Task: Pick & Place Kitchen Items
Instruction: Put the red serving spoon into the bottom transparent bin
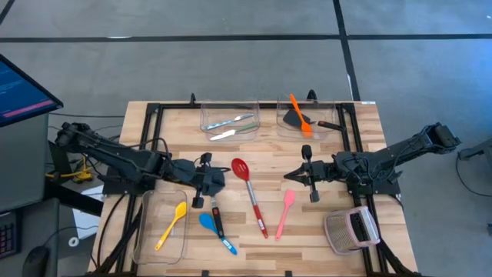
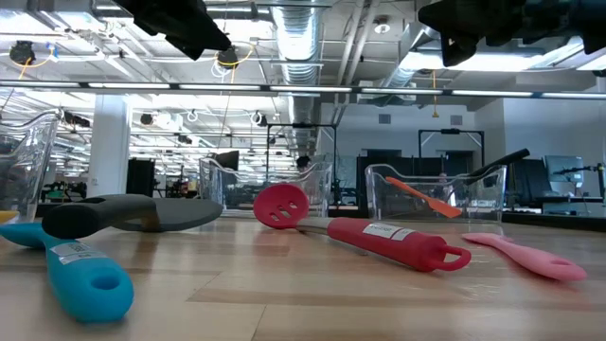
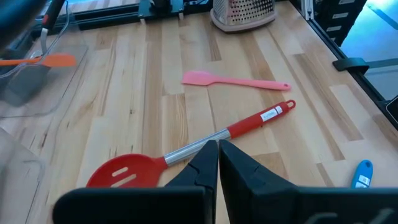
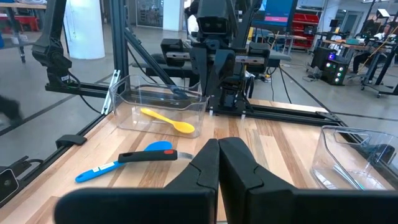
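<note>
Both grippers are closed and hold nothing. The left gripper (image 1: pixel 223 181) hangs over the middle of the table, with the red slotted spoon (image 1: pixel 250 192) just beside it. The right gripper (image 1: pixel 290 175) hangs near the pink spatula (image 1: pixel 284 211). One yellow spoon (image 1: pixel 171 225) lies in the bin (image 1: pixel 142 246) at the near left corner. One blue spatula (image 1: pixel 215 231) lies under a black turner (image 1: pixel 216 217). The far bins hold one orange spatula (image 1: pixel 300 115) and pale cutlery (image 1: pixel 231 123), too small to count.
</note>
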